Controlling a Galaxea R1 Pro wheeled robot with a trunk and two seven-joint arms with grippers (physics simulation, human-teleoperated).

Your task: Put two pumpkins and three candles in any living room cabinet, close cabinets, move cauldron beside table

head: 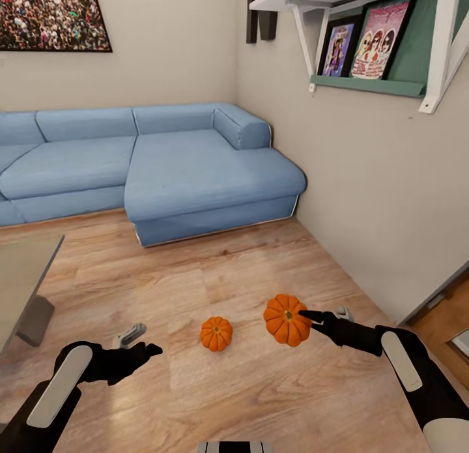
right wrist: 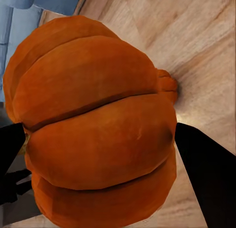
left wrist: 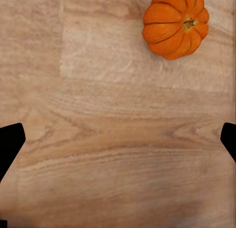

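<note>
At far left, grey table (head: pixel 19 270) edge. Left gripper (head: pixel 133 339) low over the floor (head: pixel 260 388), jaws wide and empty. Mid-floor, small pumpkin (head: pixel 215 333) resting loose. Further right, second pumpkin (head: pixel 286 319) clamped in right gripper (head: pixel 312 319), seemingly lifted. Step judged: collecting pumpkins. Next: grasp the loose one, then carry both to a cabinet.

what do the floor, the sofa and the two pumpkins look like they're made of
Floor: pale wood planks or laminate, with visible grain and a soft sheen. Sofa: light blue matte woven-looking fabric with piped seams. Pumpkin on the floor and pumpkin in the right hand: smooth, ribbed orange skin with a slight gloss; real or plastic can't be told from a render.
</note>
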